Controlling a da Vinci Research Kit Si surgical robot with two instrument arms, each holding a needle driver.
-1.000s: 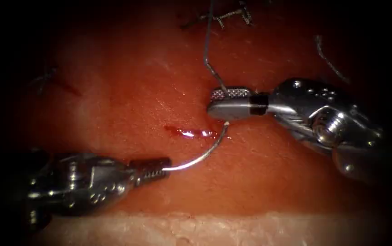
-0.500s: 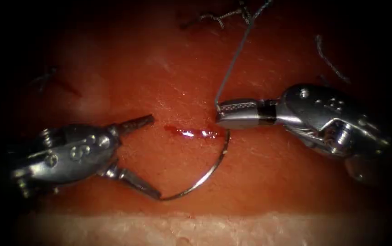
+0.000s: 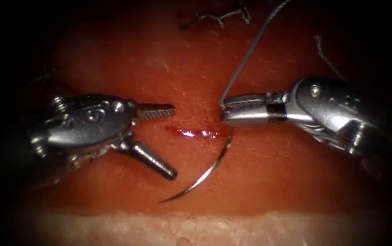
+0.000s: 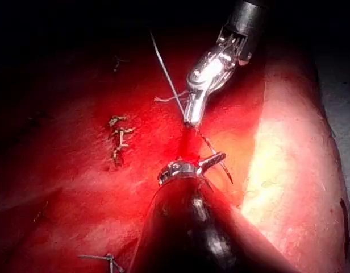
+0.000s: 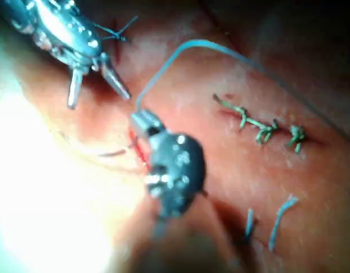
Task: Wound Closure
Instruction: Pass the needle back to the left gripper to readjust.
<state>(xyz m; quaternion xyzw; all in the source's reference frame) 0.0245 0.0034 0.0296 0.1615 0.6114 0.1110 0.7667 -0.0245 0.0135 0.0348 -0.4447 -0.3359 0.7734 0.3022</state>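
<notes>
Needle (image 3: pixel 207 171) hangs at lower centre, its upper end at the cut (image 3: pixel 193 133), held by its thread. Left tool (image 3: pixel 166 141) stands apart, empty; right tool (image 3: pixel 227 109) is clamped on thread (image 3: pixel 246 57). Tension on the thread could drag the hanging needle.

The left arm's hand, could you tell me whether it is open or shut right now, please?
Open. The left hand has its two jaws spread wide and holds nothing; the needle hangs apart from it, beside the cut.
</notes>
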